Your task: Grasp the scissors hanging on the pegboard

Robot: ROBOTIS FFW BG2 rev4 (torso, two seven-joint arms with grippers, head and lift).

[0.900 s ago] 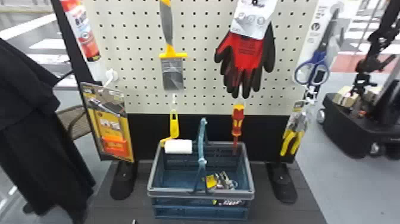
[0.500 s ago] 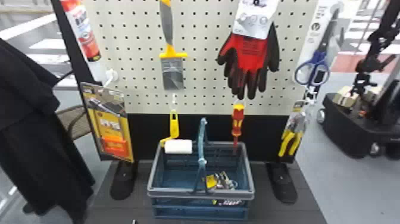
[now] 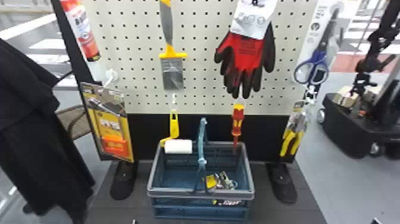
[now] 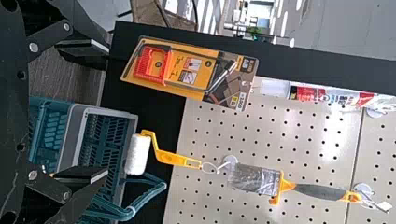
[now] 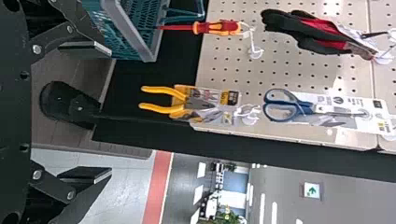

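The scissors [image 3: 312,67] are seen hanging at the right edge of the pegboard [image 3: 202,95], packed on a card, with the blue handles down and the blades up. They are placed to the right of the red and black glove [image 3: 244,62] and just above the yellow-handled pliers [image 3: 291,137], which are hung at the same edge.

The right pincer [image 5: 109,112] is held well apart from the scissors, with its two fingers spread wide and unladen. In its wrist view the scissors and pliers are seen beyond the gap. The left pincer [image 4: 105,112] is likewise spread wide and unladen. It is faced toward the left half of the board, where a brush [image 4: 254,179], a roller [image 4: 138,154] and a carded saw [image 4: 187,70] are hung.

A sealant tube [image 3: 81,29] is hung at the upper left edge, and a red and yellow screwdriver [image 3: 237,119] is hung below the glove. A blue basket [image 3: 178,195] is set on the dark base [image 3: 119,211] in front of the board, with its handle raised. A few small items are seen inside it, too small to be told.
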